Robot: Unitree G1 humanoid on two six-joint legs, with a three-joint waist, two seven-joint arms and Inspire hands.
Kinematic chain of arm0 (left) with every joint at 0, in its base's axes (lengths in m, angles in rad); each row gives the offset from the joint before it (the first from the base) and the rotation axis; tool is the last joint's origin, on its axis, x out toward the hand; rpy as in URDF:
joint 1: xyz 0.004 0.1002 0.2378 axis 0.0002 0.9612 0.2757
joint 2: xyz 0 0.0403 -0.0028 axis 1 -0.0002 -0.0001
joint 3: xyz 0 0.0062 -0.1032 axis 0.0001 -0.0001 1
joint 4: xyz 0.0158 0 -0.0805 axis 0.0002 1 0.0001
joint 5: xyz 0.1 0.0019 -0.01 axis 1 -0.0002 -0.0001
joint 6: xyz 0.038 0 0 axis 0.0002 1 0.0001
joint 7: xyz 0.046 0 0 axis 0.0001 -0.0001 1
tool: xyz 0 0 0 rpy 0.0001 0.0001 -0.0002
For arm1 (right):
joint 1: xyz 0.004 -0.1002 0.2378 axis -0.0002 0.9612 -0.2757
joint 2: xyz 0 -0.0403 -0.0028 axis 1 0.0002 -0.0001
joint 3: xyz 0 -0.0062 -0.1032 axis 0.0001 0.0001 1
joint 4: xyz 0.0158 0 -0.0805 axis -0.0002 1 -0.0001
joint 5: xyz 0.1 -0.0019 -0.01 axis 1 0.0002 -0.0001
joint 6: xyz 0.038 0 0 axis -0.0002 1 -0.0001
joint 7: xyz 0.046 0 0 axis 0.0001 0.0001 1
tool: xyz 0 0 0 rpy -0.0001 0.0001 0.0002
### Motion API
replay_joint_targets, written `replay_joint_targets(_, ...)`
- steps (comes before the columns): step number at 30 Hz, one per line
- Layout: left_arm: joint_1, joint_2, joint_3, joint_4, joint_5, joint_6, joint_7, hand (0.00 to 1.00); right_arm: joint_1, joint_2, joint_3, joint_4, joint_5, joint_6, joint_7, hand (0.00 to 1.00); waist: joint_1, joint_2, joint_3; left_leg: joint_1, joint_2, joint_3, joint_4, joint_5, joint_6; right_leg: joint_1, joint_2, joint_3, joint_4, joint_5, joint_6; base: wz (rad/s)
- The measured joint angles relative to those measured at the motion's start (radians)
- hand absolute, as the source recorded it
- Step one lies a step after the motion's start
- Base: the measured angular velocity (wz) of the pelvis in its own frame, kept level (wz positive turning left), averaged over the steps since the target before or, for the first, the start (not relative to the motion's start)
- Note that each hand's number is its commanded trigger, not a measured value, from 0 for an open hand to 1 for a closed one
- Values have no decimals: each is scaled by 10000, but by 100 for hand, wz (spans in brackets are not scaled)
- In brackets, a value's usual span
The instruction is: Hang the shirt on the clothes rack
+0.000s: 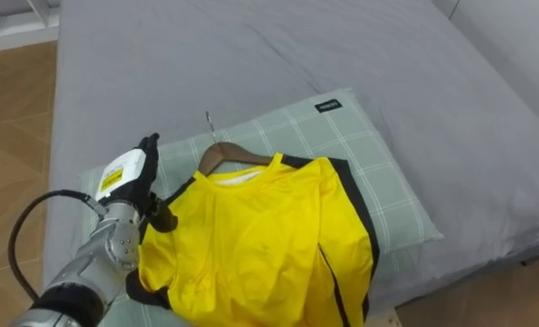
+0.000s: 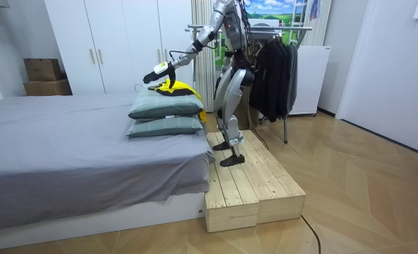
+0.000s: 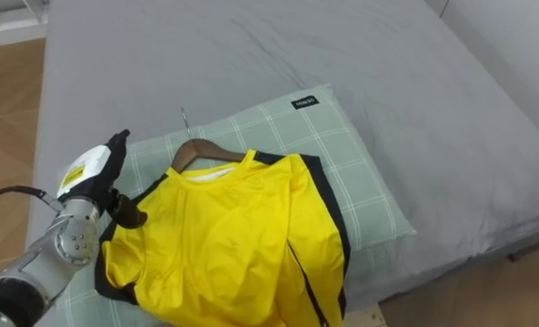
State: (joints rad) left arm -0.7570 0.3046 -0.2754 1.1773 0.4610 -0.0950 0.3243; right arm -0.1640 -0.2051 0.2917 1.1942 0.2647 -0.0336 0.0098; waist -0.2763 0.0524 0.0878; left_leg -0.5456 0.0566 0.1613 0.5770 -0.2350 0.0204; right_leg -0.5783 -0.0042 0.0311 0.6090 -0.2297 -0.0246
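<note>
Your left hand (image 1: 134,186) rests open, fingers straight, holding nothing, right beside the shoulder of the yellow shirt (image 1: 260,245) that lies on its wooden hanger (image 1: 225,153) on the green pillow (image 1: 387,191), so reach up to the hanger's neck and close firmly there, not on cloth.

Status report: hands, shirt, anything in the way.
Left hand open, at yellow shirt. Shirt on wooden hanger, flat on pillow. No obstruction seen.

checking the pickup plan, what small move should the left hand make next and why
Probably reach across to the wooden hanger and grasp it: the left hand rests open beside the sleeve of the yellow shirt, holding nothing.
</note>
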Motion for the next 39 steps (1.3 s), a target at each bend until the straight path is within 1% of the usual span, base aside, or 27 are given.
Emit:
replay_joint_targets(5,-28,2,-10,2,-4,0,21,0,-4,-1,1,-217,-61,3,-83,0,-17,-7,13,-155,-6,26,112,-17,4,-218,-9,49,198,-58,-14,-1)
replay_joint_targets(6,-31,2,-26,26,-27,0,20,0,-11,1,2,-281,-49,5,-77,0,-24,-34,31,-169,-4,63,124,-16,4,-265,-13,82,255,-58,-14,-5)
replay_joint_targets(8,-33,2,-37,102,-316,9,-4,0,-19,2,4,-384,-31,6,-93,0,-52,-71,54,-226,6,98,227,-29,6,-345,-70,97,369,-90,-27,-2)
replay_joint_targets(11,-32,-23,-38,128,-601,25,-200,0,-44,4,3,-353,30,17,-114,0,-95,-103,74,-282,6,96,333,-70,9,-413,-59,94,506,-133,-28,0)
replay_joint_targets(14,-40,-26,-34,131,-996,27,-522,0,-82,1,2,-313,40,30,-177,0,-145,-97,70,-361,21,52,402,-112,10,-446,-52,70,535,-140,-24,0)
replay_joint_targets(17,-46,-30,-25,352,-1464,62,-790,0,-68,3,-1,-363,41,104,-233,0,-200,-94,68,-389,16,110,442,-126,35,-500,-19,128,584,-129,-7,-4)
replay_joint_targets(20,-46,-30,-21,445,-1552,262,-997,0,-8,5,0,-364,41,140,-259,0,-188,-88,64,-384,15,164,466,-137,53,-526,-7,197,630,-115,16,-4)
replay_joint_targets(23,-46,-31,-22,609,-1766,340,-1031,0,-14,6,1,-366,49,145,-390,0,-192,-76,57,-368,20,218,476,-141,59,-548,10,271,662,-105,33,-5)
replay_joint_targets(26,-45,-31,-21,636,-1936,489,-1196,0,-25,0,-1,-366,47,144,-539,0,-188,-69,52,-366,27,232,478,-140,59,-563,16,283,693,-105,32,-1)
replay_joint_targets(34,-44,-107,-41,735,-1945,546,-1393,0,86,-2,35,-435,427,144,-513,0,-268,-30,27,-380,27,169,539,-139,59,-527,16,232,688,-101,26,1)
replay_joint_targets(37,-43,-174,-49,767,-1939,665,-1396,0,288,-23,41,-807,476,139,-511,0,-264,-22,22,-403,30,140,579,-139,59,-523,18,207,685,-98,27,1)
replay_joint_targets(39,-40,-218,-144,772,-1939,744,-1407,0,364,-24,45,-931,469,139,-511,0,-264,22,-7,-426,38,132,629,-140,61,-527,28,212,685,-87,42,0)
